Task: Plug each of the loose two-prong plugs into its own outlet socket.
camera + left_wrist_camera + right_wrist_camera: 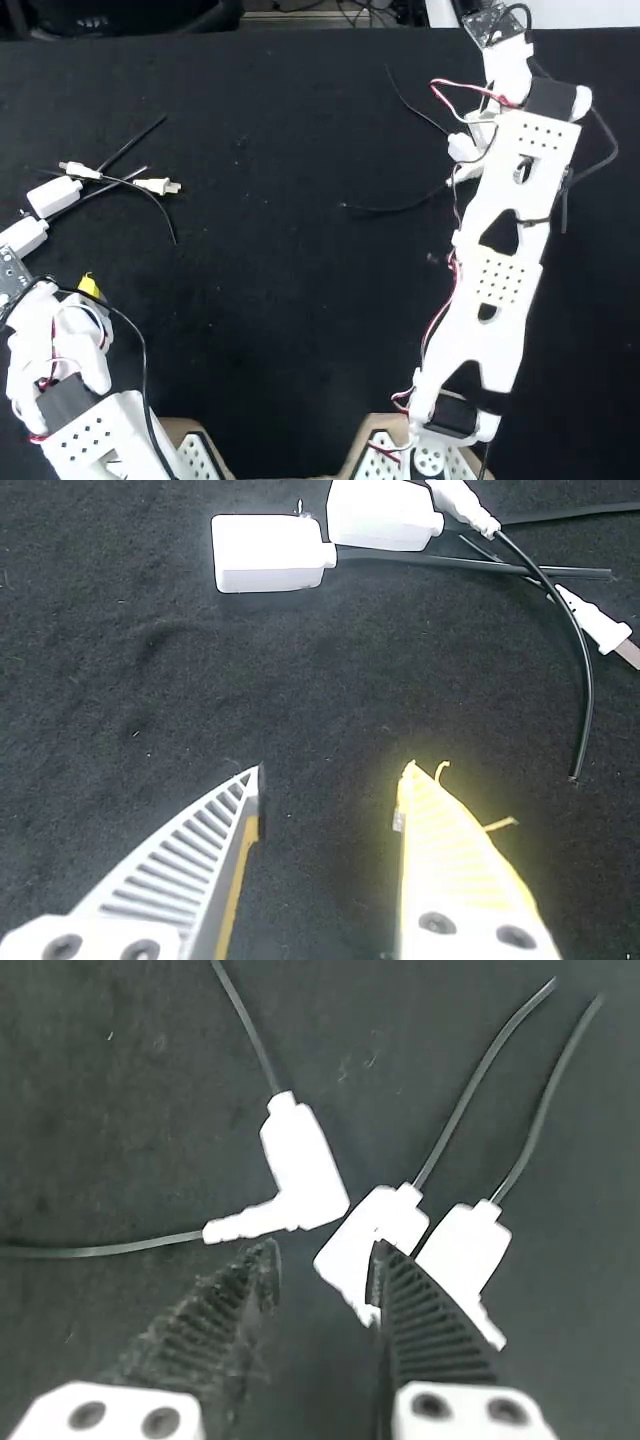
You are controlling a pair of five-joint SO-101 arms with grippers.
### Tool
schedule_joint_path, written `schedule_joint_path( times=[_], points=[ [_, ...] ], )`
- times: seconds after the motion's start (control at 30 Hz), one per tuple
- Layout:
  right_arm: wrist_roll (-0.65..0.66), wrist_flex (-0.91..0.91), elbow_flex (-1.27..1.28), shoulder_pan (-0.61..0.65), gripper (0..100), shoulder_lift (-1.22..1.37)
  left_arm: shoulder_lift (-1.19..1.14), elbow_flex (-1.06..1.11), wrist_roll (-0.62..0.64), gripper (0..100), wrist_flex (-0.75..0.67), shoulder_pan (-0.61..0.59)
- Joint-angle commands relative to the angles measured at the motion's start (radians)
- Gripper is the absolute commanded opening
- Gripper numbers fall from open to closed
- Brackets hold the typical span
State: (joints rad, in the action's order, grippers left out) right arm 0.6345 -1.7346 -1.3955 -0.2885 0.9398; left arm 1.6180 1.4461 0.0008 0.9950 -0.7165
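Observation:
Two white outlet sockets [270, 552] [385, 515] lie side by side ahead of my left gripper [330, 790], which stands open over bare cloth. Two loose two-prong plugs [595, 630] [465, 500] on black cords lie just past them. In the high view these sockets [55, 195] and plugs [155, 185] sit at the far left, beyond the left gripper [70, 292]. My right gripper [320, 1270] is open, low over a cluster of white pieces: an angled plug joined to a socket [295, 1175] and two more white bodies [370, 1235] [465, 1250], one partly hidden by a finger.
Black cloth covers the table [290, 120]. The right arm [505, 250] stretches up the right side to the far edge, with thin black cords [400, 205] trailing left from its tip. Wide bare cloth lies in the middle.

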Motion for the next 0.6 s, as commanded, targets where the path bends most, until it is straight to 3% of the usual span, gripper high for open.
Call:
schedule_joint_path(
  times=[0.0,0.2,0.57],
  points=[
    [-0.009,-0.035,0.251,0.058,14.4,-0.219,0.011,-0.027,0.000,22,-0.020,-0.001],
    [0.074,0.031,0.746,0.149,14.4,-0.530,0.011,-0.027,0.000,22,-0.020,-0.001],
    [0.083,0.606,1.593,0.354,15.4,-0.869,0.011,-0.027,0.000,22,-0.018,-0.001]
  ],
)
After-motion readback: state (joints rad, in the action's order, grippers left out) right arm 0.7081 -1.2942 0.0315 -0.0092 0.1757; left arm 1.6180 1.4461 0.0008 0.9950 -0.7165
